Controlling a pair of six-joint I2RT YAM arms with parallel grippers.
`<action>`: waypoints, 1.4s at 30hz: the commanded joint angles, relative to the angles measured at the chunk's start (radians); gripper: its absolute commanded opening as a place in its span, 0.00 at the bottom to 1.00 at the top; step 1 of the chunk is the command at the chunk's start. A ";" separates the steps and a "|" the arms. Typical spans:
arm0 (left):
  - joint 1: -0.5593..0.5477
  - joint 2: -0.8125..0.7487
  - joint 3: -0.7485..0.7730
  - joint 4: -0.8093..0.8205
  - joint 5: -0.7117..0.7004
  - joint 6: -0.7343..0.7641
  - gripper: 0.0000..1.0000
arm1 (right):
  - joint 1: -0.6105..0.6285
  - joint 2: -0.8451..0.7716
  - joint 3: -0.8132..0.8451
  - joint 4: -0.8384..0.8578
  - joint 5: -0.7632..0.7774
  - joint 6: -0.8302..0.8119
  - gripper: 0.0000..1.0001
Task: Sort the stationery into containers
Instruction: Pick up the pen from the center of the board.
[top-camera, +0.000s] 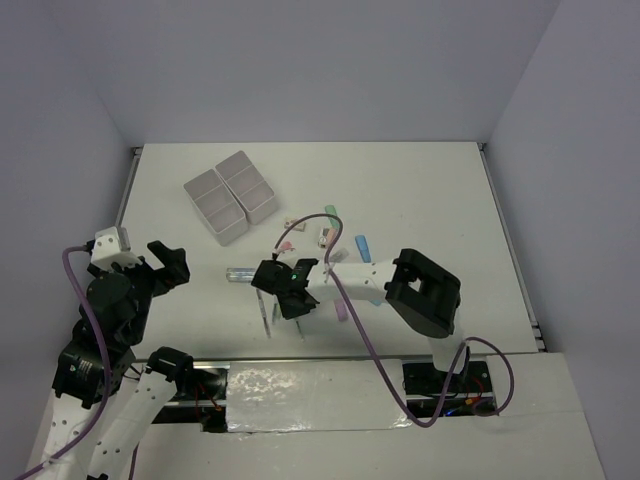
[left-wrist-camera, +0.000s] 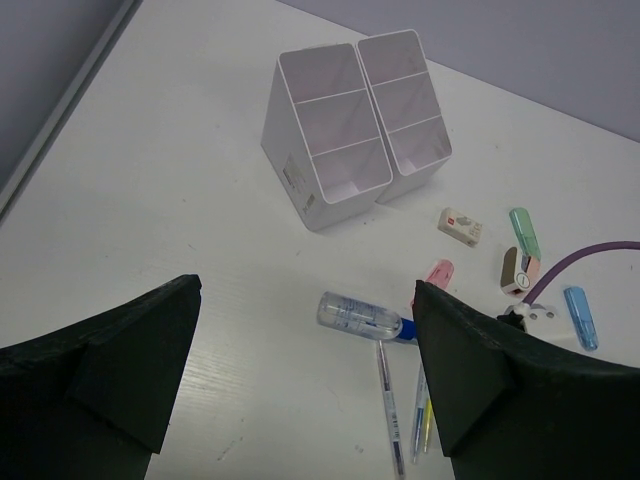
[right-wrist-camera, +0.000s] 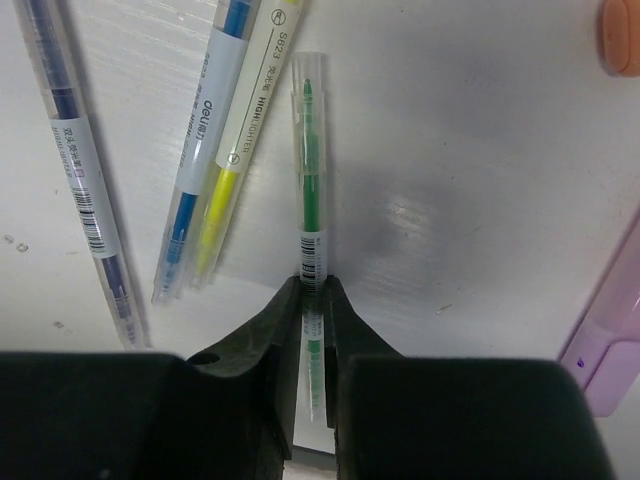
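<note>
Clear plastic with a green core, a green nib under a see-through cap and a barcode label on its barrel: this is the green pen (right-wrist-camera: 311, 190), pinched near its back end by the right gripper (right-wrist-camera: 312, 292), whose fingers are closed narrowly on it. In the right wrist view the pen's long axis runs straight out from the fingers, with the capped nib pointing away from the wrist; whether it rests on the white table (top-camera: 420, 190) or sits just off it cannot be told. Just to its left lie a yellow pen (right-wrist-camera: 245, 120) and a blue pen (right-wrist-camera: 205, 140), side by side and slanted, their upper ends leaning toward the green pen. A purple pen (right-wrist-camera: 75, 150) lies farther left, apart from these. An orange highlighter (right-wrist-camera: 620, 35) shows at the upper right corner and a lilac highlighter (right-wrist-camera: 610, 350) at the right edge. The left gripper (left-wrist-camera: 305, 330) is spread wide with nothing between its fingers, above the table near a clear blue-capped tube (left-wrist-camera: 362, 317). The containers (left-wrist-camera: 345, 130) stand beyond it, well apart from the pens.
</note>
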 joint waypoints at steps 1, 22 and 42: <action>-0.007 -0.008 0.005 0.021 -0.013 -0.018 0.99 | -0.011 0.004 -0.067 0.016 -0.017 0.024 0.10; -0.013 0.191 -0.164 0.513 0.866 -0.248 0.99 | -0.083 -0.487 -0.184 0.154 0.015 -0.102 0.06; -0.094 0.294 -0.288 0.814 0.952 -0.398 0.98 | -0.037 -0.657 -0.167 0.390 -0.169 -0.196 0.09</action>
